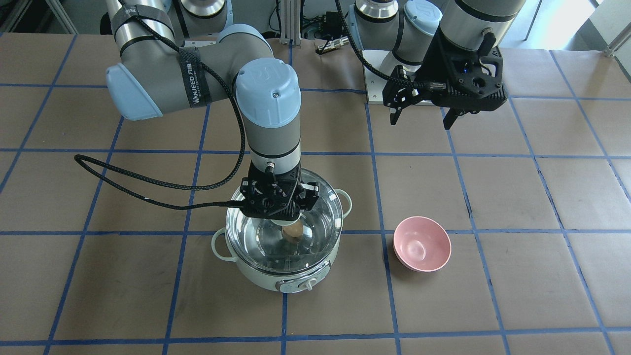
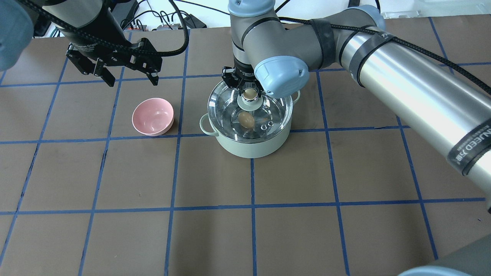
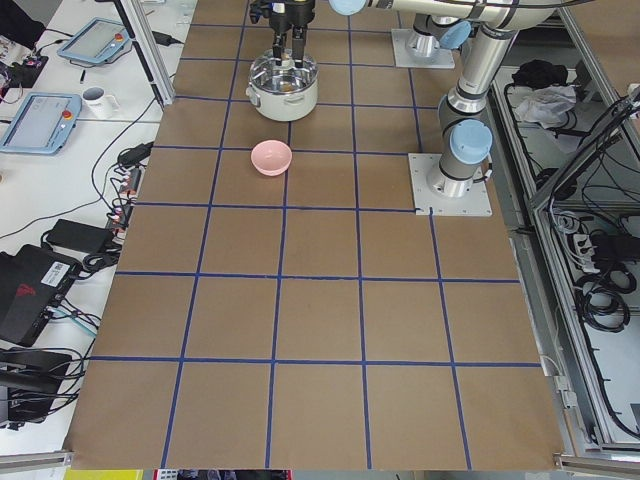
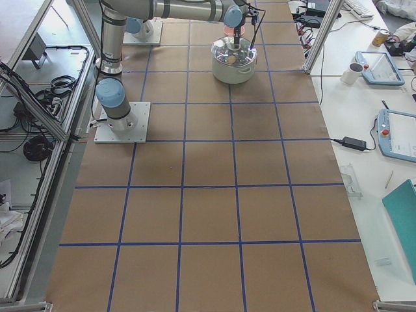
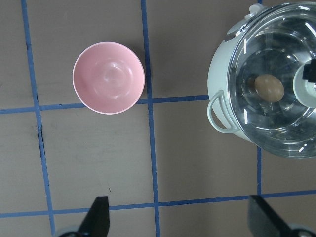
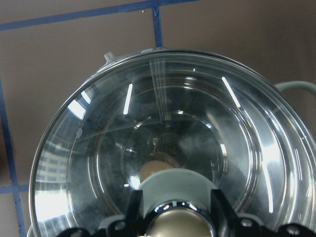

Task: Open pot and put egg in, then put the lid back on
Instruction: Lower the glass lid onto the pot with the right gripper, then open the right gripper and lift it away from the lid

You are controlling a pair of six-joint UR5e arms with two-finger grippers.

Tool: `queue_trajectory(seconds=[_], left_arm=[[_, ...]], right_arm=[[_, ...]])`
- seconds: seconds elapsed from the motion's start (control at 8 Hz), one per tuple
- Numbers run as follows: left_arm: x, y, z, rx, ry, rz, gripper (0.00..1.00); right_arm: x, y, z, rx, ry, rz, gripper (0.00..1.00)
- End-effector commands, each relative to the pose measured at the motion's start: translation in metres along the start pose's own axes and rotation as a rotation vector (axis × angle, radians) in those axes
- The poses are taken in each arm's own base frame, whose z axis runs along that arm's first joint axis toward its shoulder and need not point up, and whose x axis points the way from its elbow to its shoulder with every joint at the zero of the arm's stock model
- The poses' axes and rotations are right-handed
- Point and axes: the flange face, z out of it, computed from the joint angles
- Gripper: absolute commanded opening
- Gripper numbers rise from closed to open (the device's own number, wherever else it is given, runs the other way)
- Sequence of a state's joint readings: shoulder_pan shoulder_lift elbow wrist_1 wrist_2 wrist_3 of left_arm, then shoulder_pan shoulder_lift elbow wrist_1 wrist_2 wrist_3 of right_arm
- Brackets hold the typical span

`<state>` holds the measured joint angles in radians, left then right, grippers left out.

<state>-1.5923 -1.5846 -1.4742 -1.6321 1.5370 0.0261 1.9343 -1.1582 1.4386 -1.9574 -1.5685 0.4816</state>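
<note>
Glass lid (image 2: 264, 113) sits on the pot (image 2: 251, 147), egg (image 2: 246, 119) inside. Right gripper (image 2: 249, 92) straddles the lid's centre; whether clamped or released cannot be told. Left gripper (image 2: 131, 81) hangs spread, well apart from the pot. Risk: rising while clamped would unseat the lid.

Brown table (image 2: 115, 172) w/ blue tape grid (image 2: 252, 207), white side benches (image 3: 60, 160).

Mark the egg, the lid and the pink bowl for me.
egg (image 2: 246, 119), overhead view, middle of its shell, seen through the glass.
lid (image 2: 250, 93), overhead view, top of its beige knob.
pink bowl (image 2: 152, 115), overhead view, bare inside.
</note>
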Motion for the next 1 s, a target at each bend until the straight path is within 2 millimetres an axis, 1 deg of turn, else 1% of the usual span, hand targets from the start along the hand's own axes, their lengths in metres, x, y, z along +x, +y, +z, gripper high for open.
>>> queue_trajectory(seconds=[0.0,0.12,0.25,0.38,0.5,0.62,0.75,0.88], left_arm=[[0.000,0.000,0.000,0.000,-0.002,0.000,1.00],[0.000,0.000,0.000,0.000,0.000,0.000,1.00],[0.000,0.000,0.000,0.000,0.000,0.001,1.00],[0.000,0.000,0.000,0.000,0.000,0.001,1.00],[0.000,0.000,0.000,0.000,0.000,0.001,1.00],[0.000,0.000,0.000,0.000,0.000,0.000,1.00],[0.000,0.000,0.000,0.000,0.000,0.000,1.00],[0.000,0.000,0.000,0.000,0.000,0.000,1.00]], right_arm=[[0.001,0.000,-0.002,0.007,0.004,-0.003,0.84],[0.001,-0.001,-0.004,0.010,0.003,-0.005,1.00],[0.003,-0.002,-0.007,0.013,0.000,-0.015,1.00],[0.013,-0.009,-0.023,0.035,-0.011,-0.029,1.00],[0.035,-0.016,-0.050,0.075,-0.011,-0.052,1.00],[0.073,-0.021,-0.086,0.093,-0.005,-0.077,1.00],[0.118,-0.013,-0.116,0.036,0.036,-0.172,1.00],[0.156,-0.004,-0.148,0.017,0.050,-0.188,1.00]])
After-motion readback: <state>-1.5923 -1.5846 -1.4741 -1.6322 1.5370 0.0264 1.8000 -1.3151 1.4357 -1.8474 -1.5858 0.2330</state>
